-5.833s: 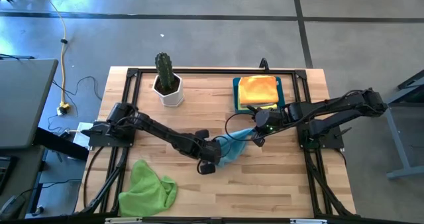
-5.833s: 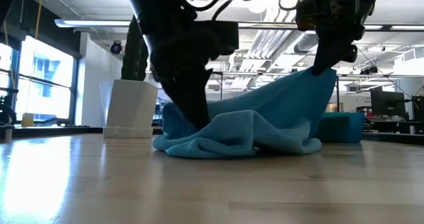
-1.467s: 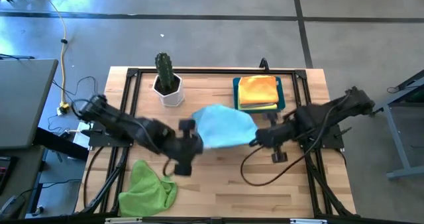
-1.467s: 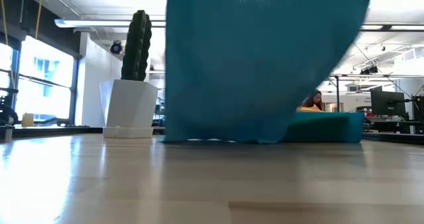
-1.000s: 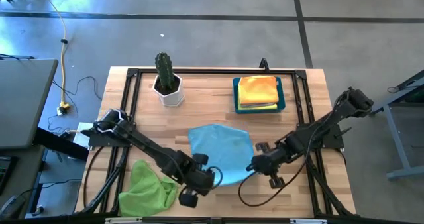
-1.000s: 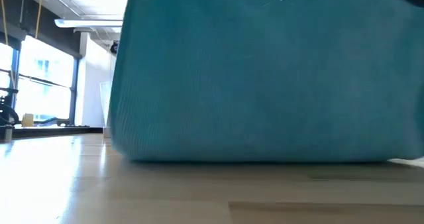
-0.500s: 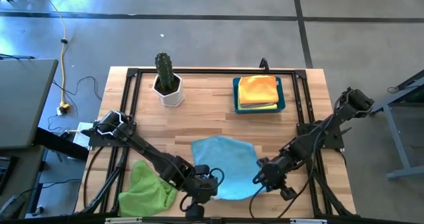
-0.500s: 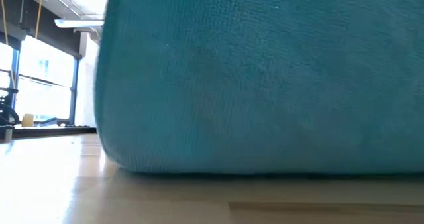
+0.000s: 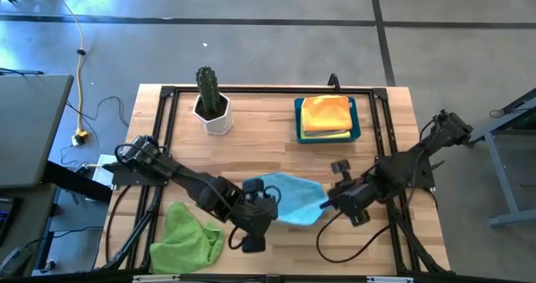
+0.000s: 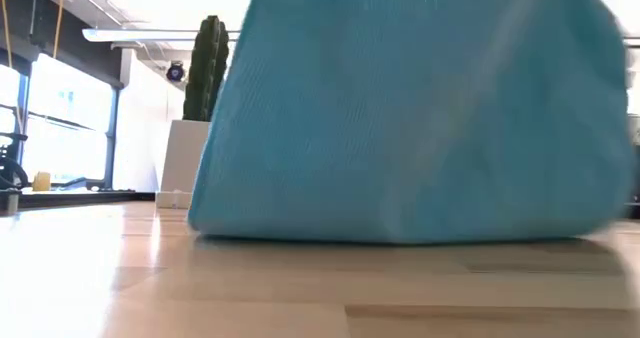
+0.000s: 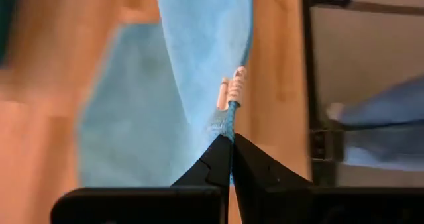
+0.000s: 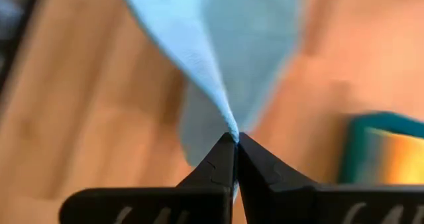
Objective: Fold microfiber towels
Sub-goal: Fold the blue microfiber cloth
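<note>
You have the light blue towel (image 9: 289,198) at lower center of the high view, pinched at its near corners: left end effector (image 9: 261,208) and right end effector (image 9: 333,198) both clenched on it. Carry both corners level toward the far edge, keep it taut, lay edges flush on the tabletop (image 9: 268,141) before releasing.

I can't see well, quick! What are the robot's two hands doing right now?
Left gripper: closed, pinching a corner of the light blue towel.
Right gripper: closed, pinching the same towel's other corner.

open-plan lab: concrete floor (image 9: 251,57), exposed ceiling ducts (image 10: 110,33)
</note>
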